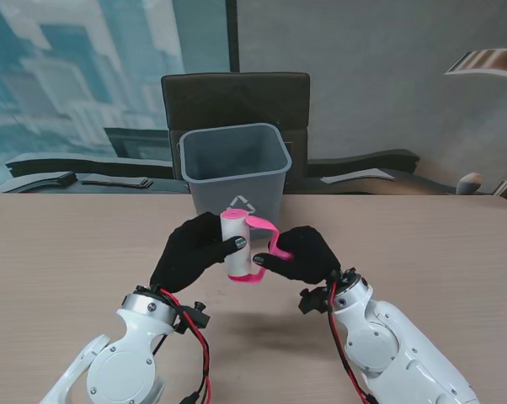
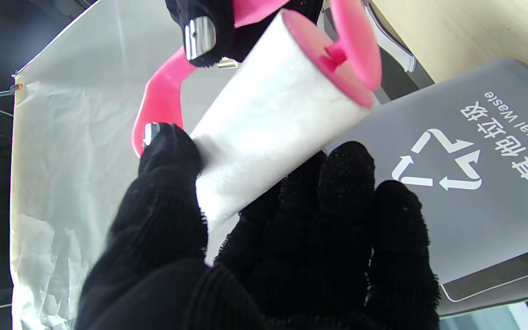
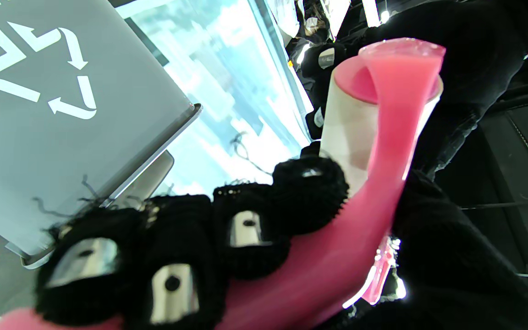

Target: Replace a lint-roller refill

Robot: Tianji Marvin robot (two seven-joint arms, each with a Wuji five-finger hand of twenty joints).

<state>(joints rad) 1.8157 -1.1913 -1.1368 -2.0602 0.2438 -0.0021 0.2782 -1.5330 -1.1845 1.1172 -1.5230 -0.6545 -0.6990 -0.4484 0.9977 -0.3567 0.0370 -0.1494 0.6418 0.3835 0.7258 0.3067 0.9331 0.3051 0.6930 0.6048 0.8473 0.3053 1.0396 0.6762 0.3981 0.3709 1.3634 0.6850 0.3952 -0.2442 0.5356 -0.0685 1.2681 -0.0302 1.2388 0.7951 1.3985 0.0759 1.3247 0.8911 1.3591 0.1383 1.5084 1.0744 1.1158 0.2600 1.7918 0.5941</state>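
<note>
Lint roller [image 1: 237,244] pinched by left hand [image 1: 194,252], right hand [image 1: 308,255] gripping pink handle [image 1: 270,236], bin [image 1: 234,168] marked "Residual Waste"

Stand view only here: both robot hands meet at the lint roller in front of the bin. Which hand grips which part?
Observer: The left wrist view shows the left robot hand wrapped around the white refill roll, thumb on one side, fingers on the other.
Reviewer: And the right one?
Observer: The right wrist view shows the right robot hand closed on the pink handle, not on the roll.
Reviewer: Is the roll still on the handle?
Observer: Yes; the left wrist view shows a pink end cap seated against the roll's end.
</note>
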